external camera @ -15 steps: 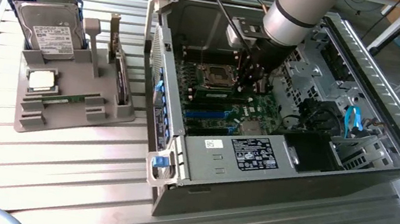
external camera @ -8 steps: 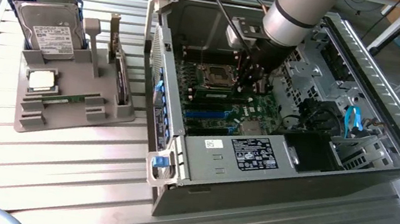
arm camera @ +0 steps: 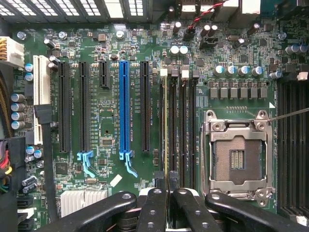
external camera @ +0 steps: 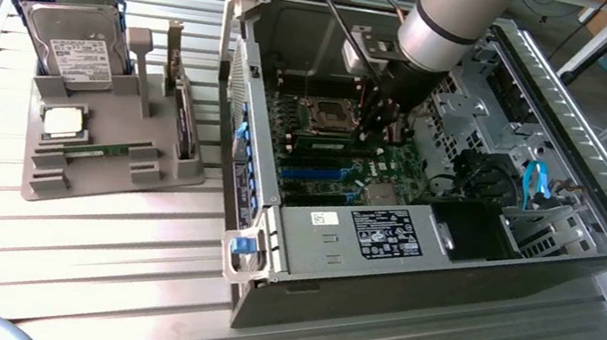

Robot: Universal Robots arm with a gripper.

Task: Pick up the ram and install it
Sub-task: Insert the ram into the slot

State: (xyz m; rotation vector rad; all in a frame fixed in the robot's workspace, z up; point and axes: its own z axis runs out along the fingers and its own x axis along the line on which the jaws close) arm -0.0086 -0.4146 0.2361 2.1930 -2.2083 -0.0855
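The gripper (arm camera: 168, 194) sat closest to the lens in the wrist view. Its black fingers (arm camera: 155, 208) were drawn almost together, with only a sliver of gap between them. In that gap ran the ram (arm camera: 166, 125), seen edge-on as a thin pale-green line. The gripper appeared to be pinching its flat faces near one end.

The ram lay along the memory slot (arm camera: 166, 82) farthest from the CPU socket (arm camera: 236, 157) in the bank of four beside it. That put it next to the long black expansion slot (arm camera: 145, 106). Whether it was fully seated could not be told.

Judged from its build, the ram would be light and stiff but fragile. It was a thin board that would not tolerate twisting, best held by its faces or upper edge, square to the slot, well away from the contact edge.

In the exterior view the gripper (external camera: 376, 131) reached down inside the open computer case (external camera: 417, 295), just beside the CPU socket (external camera: 324, 114). Well away from that socket, outside the case, a second green stick (external camera: 104, 151) rested in a grey holder (external camera: 83, 115) on the slatted tabletop (external camera: 84, 264).
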